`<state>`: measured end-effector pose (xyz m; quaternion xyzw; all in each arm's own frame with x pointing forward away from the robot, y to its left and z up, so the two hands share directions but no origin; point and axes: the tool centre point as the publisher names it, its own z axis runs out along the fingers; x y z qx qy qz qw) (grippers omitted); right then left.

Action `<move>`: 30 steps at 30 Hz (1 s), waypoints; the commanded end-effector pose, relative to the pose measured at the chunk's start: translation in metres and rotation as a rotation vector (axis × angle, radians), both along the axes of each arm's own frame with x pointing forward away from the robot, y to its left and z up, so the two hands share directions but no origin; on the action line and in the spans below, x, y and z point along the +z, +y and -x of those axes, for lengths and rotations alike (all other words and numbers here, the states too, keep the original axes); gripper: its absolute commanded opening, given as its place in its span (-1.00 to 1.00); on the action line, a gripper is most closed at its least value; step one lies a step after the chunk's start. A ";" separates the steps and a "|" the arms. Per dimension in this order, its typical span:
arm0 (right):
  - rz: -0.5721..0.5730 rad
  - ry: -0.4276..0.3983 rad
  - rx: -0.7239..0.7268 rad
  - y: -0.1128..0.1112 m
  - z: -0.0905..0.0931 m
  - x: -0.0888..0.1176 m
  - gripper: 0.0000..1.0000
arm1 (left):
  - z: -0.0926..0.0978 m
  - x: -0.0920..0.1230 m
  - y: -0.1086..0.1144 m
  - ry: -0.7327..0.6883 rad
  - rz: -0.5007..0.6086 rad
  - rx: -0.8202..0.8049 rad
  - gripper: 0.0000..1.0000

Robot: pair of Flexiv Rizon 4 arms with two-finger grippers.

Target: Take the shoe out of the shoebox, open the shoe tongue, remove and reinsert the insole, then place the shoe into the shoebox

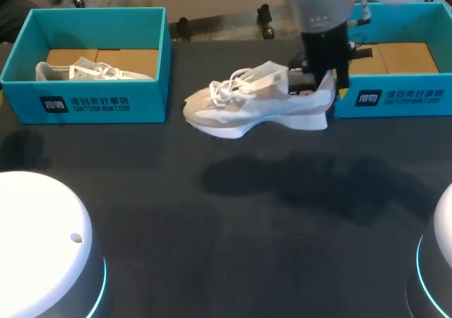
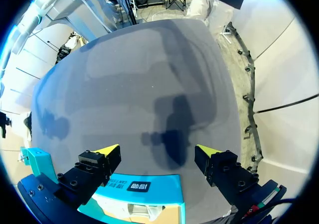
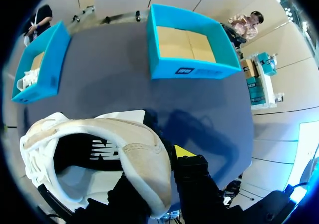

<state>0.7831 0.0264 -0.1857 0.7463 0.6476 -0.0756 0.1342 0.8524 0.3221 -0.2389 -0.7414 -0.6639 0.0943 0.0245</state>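
Shoe (image 1: pixel 258 104) hangs just beside the empty shoebox (image 1: pixel 395 100), off its front corner, heel end nearest the box, toe pointing away from it; shadow on the table (image 1: pixel 212 233) suggests it is lifted clear; right gripper (image 1: pixel 319 85) is clamped on the heel collar, one yellow tip outside the collar in the right wrist view, other finger hidden inside the shoe; left gripper (image 2: pixel 158 157) is spread wide with nothing between the fingers, well apart from the empty shoebox, beside the other shoebox (image 1: pixel 106 104) that holds a second shoe (image 1: pixel 85 71). Risks: pinch is on soft collar fabric at one end only, so the long toe could sag, pivot or slip out; heel is so near the empty shoebox wall that a sideways move could knock or drag that box; on set-down the toe may touch first and tip the shoe onto its side; loose laces (image 1: pixel 227 90) could snag. Writing: both boxes carry a dark logo panel and dark print on the front wall; the insole (image 3: pixel 107 152) shows a white printed mark; none read off here.
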 end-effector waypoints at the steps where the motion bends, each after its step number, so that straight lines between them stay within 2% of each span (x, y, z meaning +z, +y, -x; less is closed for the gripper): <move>1: -0.005 0.000 -0.018 0.010 0.002 -0.006 -1.00 | 0.001 0.000 0.000 -0.004 -0.003 0.000 1.00; 26: -0.005 0.000 -0.018 0.010 0.002 -0.006 -1.00 | 0.001 0.000 0.000 -0.004 -0.003 0.000 1.00; 30: -0.009 -0.006 0.002 0.020 0.018 -0.017 -1.00 | 0.001 0.000 0.000 -0.004 -0.003 0.000 1.00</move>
